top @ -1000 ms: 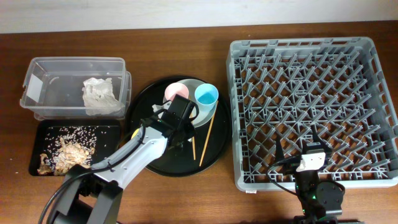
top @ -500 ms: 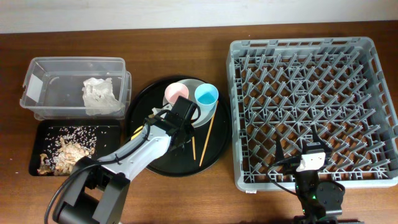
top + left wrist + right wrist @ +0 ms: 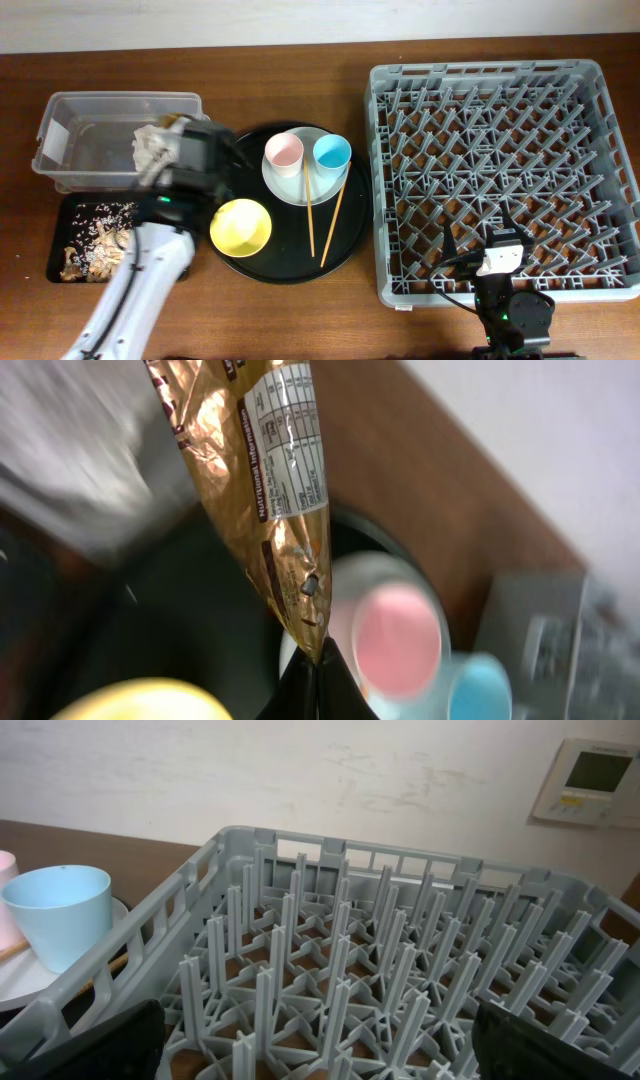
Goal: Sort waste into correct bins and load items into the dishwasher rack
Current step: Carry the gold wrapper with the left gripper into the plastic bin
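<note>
Over on the right sits the large square grey plastic dishwasher rack [image 3: 480, 72], nothing loaded yet. My right gripper [image 3: 482, 235] hangs over its near edge, jaws spread wide on nothing, parked out of the way, I judge. Next comes the big round black tray [image 3: 285, 255] with the dishes. At far left, the clear rectangular plastic box [image 3: 60, 140] contains the crumpled white paper napkin [image 3: 152, 150], and the flat black rectangular tray [image 3: 57, 230] just in front holds brownish food scraps [image 3: 110, 245]. On the round tray are the pale round plate [image 3: 285, 188] carrying the small pink cup [image 3: 284, 152] and small light-blue cup [image 3: 331, 153], the yellow bowl [image 3: 241, 226] and 2 thin wooden chopsticks [image 3: 309, 210]. Smallest, the crinkled gold foil wrapper [image 3: 265, 490] dangles over the box's right end, my left gripper [image 3: 318, 670] clamped on 1 corner, so letting go should drop it beside the napkin.
</note>
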{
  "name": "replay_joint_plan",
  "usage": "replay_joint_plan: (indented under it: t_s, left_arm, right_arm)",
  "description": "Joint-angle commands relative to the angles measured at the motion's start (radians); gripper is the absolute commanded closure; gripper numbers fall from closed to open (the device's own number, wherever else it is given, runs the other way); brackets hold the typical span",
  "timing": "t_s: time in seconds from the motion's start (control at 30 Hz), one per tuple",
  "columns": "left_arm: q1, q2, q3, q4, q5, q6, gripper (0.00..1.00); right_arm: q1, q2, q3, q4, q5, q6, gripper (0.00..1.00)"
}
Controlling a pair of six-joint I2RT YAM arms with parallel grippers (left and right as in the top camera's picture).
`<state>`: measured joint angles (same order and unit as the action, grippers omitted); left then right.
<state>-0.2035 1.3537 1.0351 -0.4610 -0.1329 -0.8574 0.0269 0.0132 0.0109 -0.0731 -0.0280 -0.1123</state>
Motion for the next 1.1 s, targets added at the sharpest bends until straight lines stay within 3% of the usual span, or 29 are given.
replay_joint_plan:
  t_s: [0.0, 0.17, 0.27, 0.43, 0.47, 0.53, 0.57, 0.63, 0.73, 0.8, 0.87, 1.0, 1.07]
  left_arm:
    - [0.185, -0.019, 0.062, 0.014, 0.116, 0.081, 1.0]
    - [0.378, 0.061, 0.062, 0.082, 0.148, 0.047, 1.0]
    - [0.415, 0.104, 0.062, 0.136, 0.247, 0.033, 1.0]
    - [0.416, 0.126, 0.063, 0.132, 0.185, 0.033, 0.98]
    - [0.416, 0.148, 0.063, 0.135, 0.154, 0.033, 0.95]
    - [0.416, 0.188, 0.063, 0.161, 0.144, 0.034, 0.77]
    - [0.416, 0.197, 0.063, 0.17, 0.145, 0.034, 0.5]
    - [0.416, 0.195, 0.064, 0.194, 0.153, 0.048, 0.33]
    - [0.416, 0.141, 0.08, 0.19, 0.341, 0.098, 0.36]
    - [0.416, 0.064, 0.08, 0.105, 0.511, 0.1, 0.39]
    - [0.416, 0.0, 0.08, -0.006, 0.585, 0.122, 0.39]
    - [0.416, -0.099, 0.08, -0.11, 0.616, 0.284, 0.33]
    - [0.416, -0.156, 0.08, -0.117, 0.616, 0.299, 0.29]
  right_arm:
    - [0.005, -0.005, -0.005, -0.003, -0.01, -0.003, 0.02]
    - [0.005, -0.005, -0.005, -0.003, -0.01, -0.003, 0.02]
    - [0.005, -0.005, -0.005, -0.003, -0.01, -0.003, 0.02]
    - [0.005, -0.005, -0.005, -0.003, -0.01, -0.003, 0.02]
    - [0.005, -0.005, -0.005, -0.003, -0.01, -0.003, 0.01]
    - [0.005, -0.005, -0.005, -0.003, -0.01, -0.003, 0.02]
    - [0.005, -0.005, -0.005, -0.003, -0.01, -0.003, 0.02]
    - [0.005, -0.005, -0.005, -0.003, -0.01, -0.003, 0.02]
    - [0.005, -0.005, -0.005, -0.003, -0.01, -0.003, 0.02]
    - [0.005, -0.005, -0.005, -0.003, -0.01, -0.003, 0.02]
    - [0.005, -0.005, -0.005, -0.003, -0.01, -0.003, 0.02]
    - [0.006, -0.005, -0.005, 0.0, -0.015, -0.003, 0.02]
    - [0.006, -0.005, -0.005, -0.002, -0.03, 0.011, 0.02]
